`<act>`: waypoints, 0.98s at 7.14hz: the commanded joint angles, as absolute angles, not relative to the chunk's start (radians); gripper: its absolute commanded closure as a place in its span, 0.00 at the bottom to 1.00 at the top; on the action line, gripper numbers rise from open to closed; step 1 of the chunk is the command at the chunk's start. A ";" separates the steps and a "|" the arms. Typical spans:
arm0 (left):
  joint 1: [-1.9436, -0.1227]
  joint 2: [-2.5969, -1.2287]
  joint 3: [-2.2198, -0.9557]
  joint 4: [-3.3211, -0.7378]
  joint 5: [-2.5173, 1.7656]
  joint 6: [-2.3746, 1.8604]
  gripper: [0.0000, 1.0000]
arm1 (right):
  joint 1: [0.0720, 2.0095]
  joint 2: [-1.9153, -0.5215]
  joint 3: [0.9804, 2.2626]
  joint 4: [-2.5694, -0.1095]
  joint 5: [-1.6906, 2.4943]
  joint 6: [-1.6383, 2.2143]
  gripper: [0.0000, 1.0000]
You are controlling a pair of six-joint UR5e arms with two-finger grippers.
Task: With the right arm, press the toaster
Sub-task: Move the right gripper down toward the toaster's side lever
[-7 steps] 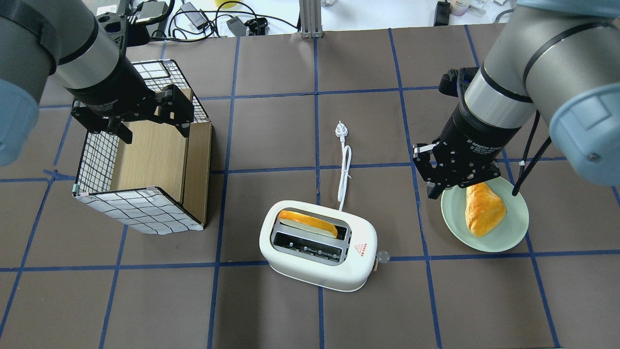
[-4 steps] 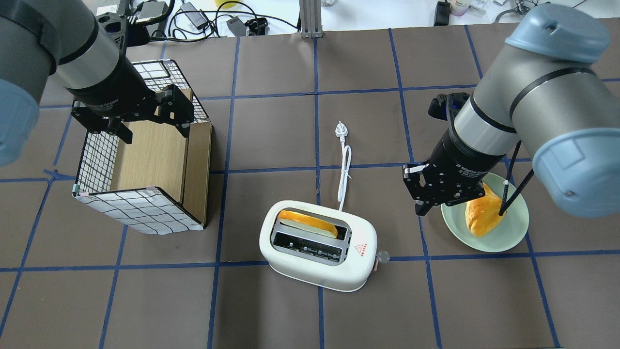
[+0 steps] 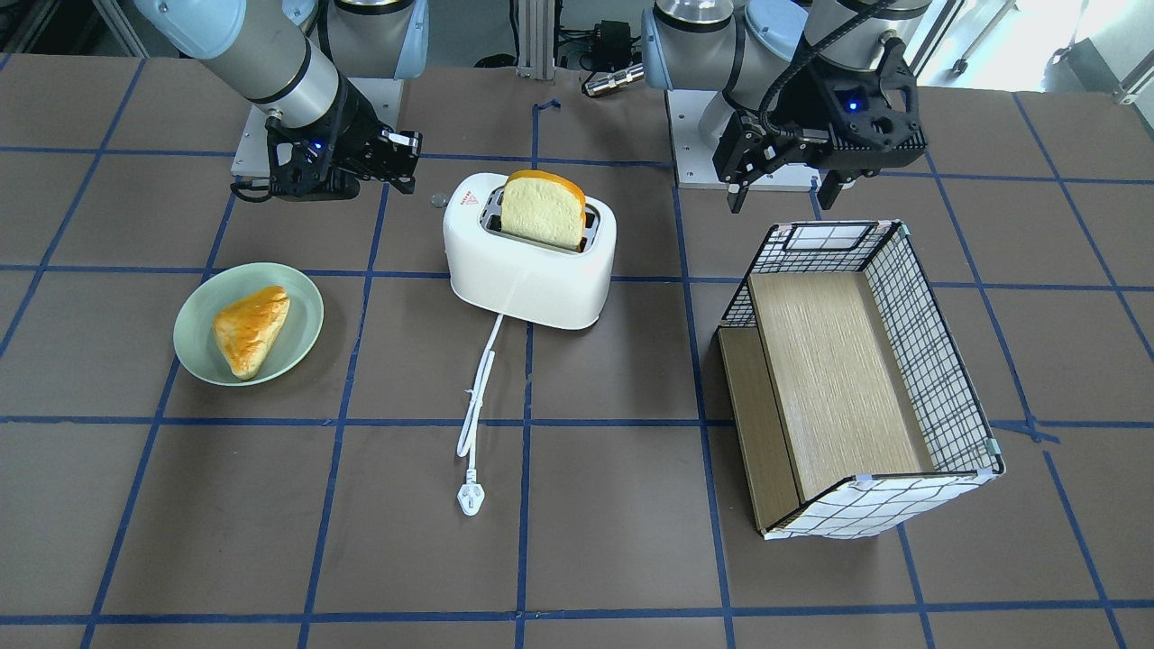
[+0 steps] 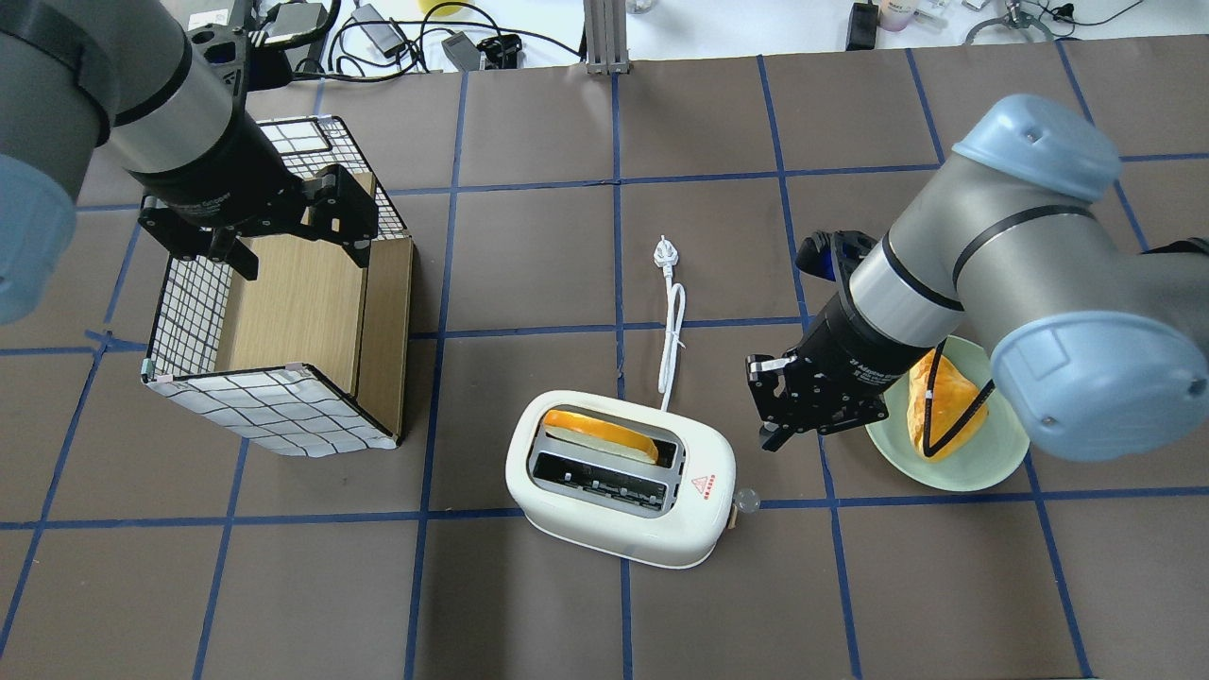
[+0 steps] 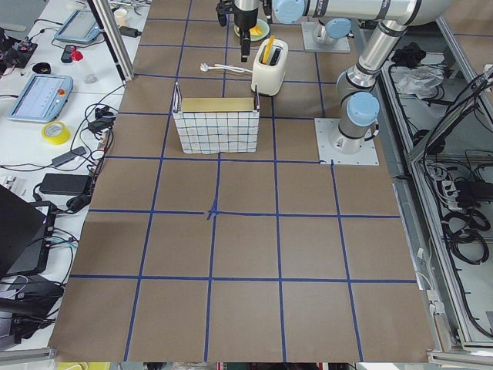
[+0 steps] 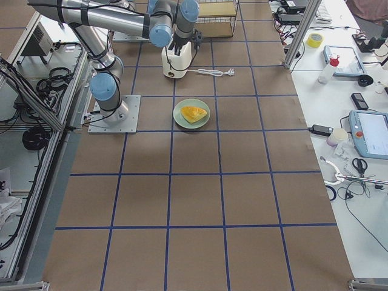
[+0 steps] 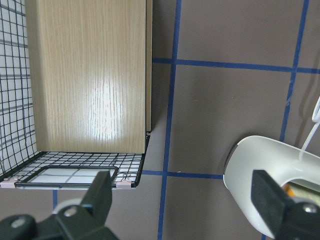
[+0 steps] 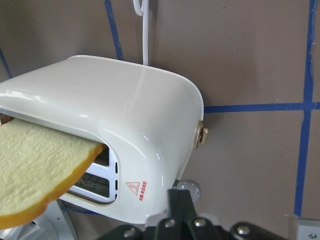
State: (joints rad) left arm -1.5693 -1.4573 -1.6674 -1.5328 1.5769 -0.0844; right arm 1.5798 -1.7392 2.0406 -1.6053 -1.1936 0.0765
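Note:
The white toaster (image 4: pixel 619 491) stands at the table's near middle with a bread slice (image 4: pixel 600 433) upright in its far slot. It also shows in the front view (image 3: pixel 532 261) and the right wrist view (image 8: pixel 140 115). Its grey lever knob (image 4: pixel 747 500) sticks out of the right end, below the red triangle. My right gripper (image 4: pixel 770 434) is shut and empty, just right of and beyond that end, above the knob. In the right wrist view the knob (image 8: pixel 189 189) sits right at the gripper (image 8: pixel 181 200), and whether they touch cannot be told. My left gripper (image 4: pixel 300 253) is open and empty over the basket.
A wire basket with a wooden shelf (image 4: pixel 283 416) stands at the left. A green plate (image 4: pixel 982 467) with a pastry (image 4: pixel 954 406) lies under my right forearm. The toaster's white cord (image 4: pixel 672 331) runs away from its back, unplugged.
My right gripper has moved left and toward the robot, from over the plate to beside the toaster's lever end. The left arm has not moved.

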 commanded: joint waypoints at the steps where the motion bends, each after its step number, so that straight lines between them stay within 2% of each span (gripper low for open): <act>1: -1.569 -1.457 -1.667 -1.532 1.577 -0.084 0.00 | 1.580 -1.736 2.103 -1.638 -1.163 0.061 1.00; 7: -1.569 -1.457 -1.667 -1.534 1.577 -0.084 0.00 | 1.575 -1.735 2.122 -1.565 -1.166 0.058 1.00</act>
